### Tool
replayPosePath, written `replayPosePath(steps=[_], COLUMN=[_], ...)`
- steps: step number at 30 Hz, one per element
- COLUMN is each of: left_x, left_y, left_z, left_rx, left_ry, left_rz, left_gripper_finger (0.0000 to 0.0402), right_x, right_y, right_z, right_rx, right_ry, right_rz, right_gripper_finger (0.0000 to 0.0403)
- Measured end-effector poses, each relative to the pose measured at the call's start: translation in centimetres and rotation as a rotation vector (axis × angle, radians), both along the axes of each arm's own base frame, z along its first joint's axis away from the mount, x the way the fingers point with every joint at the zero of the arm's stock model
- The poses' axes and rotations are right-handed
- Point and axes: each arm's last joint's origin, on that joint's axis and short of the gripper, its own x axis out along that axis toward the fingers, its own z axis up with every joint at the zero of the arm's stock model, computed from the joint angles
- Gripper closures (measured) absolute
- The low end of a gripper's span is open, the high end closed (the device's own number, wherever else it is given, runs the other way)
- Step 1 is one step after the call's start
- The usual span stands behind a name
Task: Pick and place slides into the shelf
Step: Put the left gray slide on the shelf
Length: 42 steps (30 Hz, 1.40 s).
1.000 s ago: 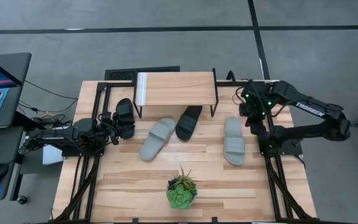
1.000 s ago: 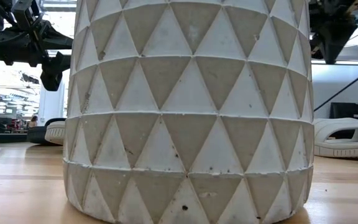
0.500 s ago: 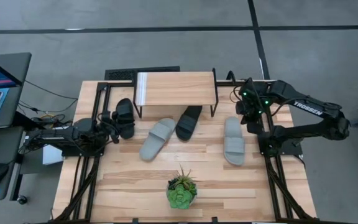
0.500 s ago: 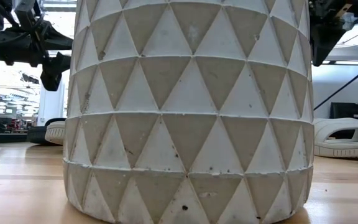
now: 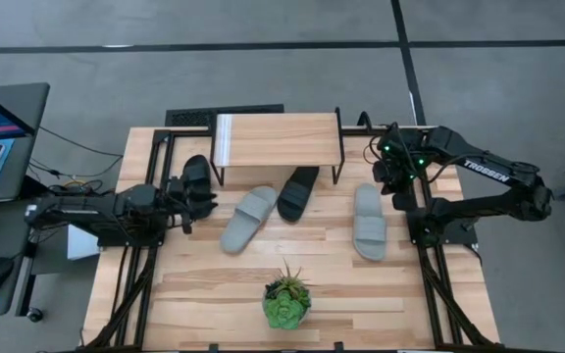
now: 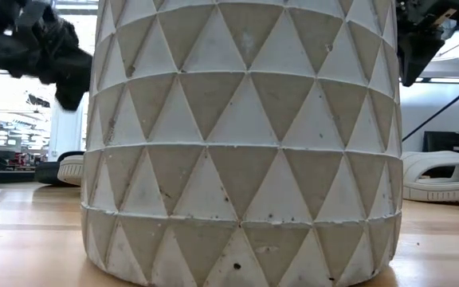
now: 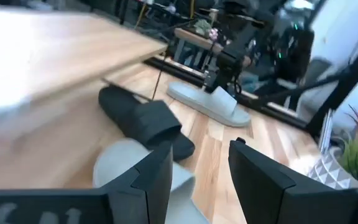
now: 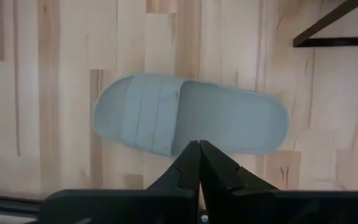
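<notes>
On the slatted wooden worktop (image 5: 204, 284) the shelf (image 5: 278, 139) stands at twelve o'clock, its light plank top bare. One black slide (image 5: 298, 191) lies half under the shelf's front edge, toe pointing toward seven o'clock. Just beside it, at its eight o'clock, a light grey slide (image 5: 248, 218) lies tilted the same way, the two nearly touching. A second light grey slide (image 5: 369, 222) lies apart at three o'clock of the worktop's middle, lengthwise toward the shelf's right leg. The other black slide (image 5: 196, 183) lies at ten o'clock, by the shelf's left leg.

The left gripper (image 5: 183, 201) hangs over the near end of that black slide, jaws standing apart with nothing between them; its wrist view shows the two fingers (image 7: 157, 177) spread, looking across the middle pair of slides. It does not touch the slide.

The right gripper (image 5: 397, 176) hovers above the worktop's right edge, at two o'clock of the right grey slide, jaws pressed together and empty, as its wrist view (image 8: 199, 163) shows.

A potted plant (image 5: 286, 299) in a triangle-patterned pot (image 6: 245, 135) stands at six o'clock.
</notes>
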Motion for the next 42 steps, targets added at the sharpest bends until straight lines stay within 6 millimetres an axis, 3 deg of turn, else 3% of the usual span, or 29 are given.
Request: replayPosePath(steps=[7, 11, 20, 25, 32, 37, 42], left_x=[3.0, 5.1, 10.5, 12.6, 13.9, 15.4, 16.3], left_y=[-1.1, -1.8, -2.7, -3.0, -4.1, -4.2, -4.2], left_z=[2.9, 2.9, 2.1, 0.7, -0.6, -0.5, -0.7], left_rx=[0.276, 0.397, 0.713, 0.741, 0.796, 0.833, 0.838], left_ry=[0.274, 0.476, 0.719, 0.846, 1.090, 1.110, 1.108], left_rz=[-0.170, -0.233, -0.161, -0.180, -0.228, -0.128, -0.134], left_gripper_finger=[0.0255, 0.0255, 0.0255, 0.0255, 0.0255, 0.0255, 0.0255], right_x=[0.0, -0.1, -1.1, -2.2, -3.9, -4.7, -5.5], right_y=[-0.1, 0.0, 0.4, 0.8, 1.7, 2.1, 2.5], right_z=[0.0, 0.1, 0.7, 1.1, 1.8, 2.2, 2.5], right_rx=[-0.031, -0.035, -0.095, -0.147, -0.167, -0.185, -0.202], right_ry=[0.007, 0.002, -0.035, -0.028, -0.060, -0.096, -0.129], right_rz=[0.023, 0.028, 0.046, 0.034, 0.031, 0.022, 0.019], right_gripper_finger=[0.0402, 0.0402, 0.0402, 0.0402, 0.0402, 0.0402, 0.0402])
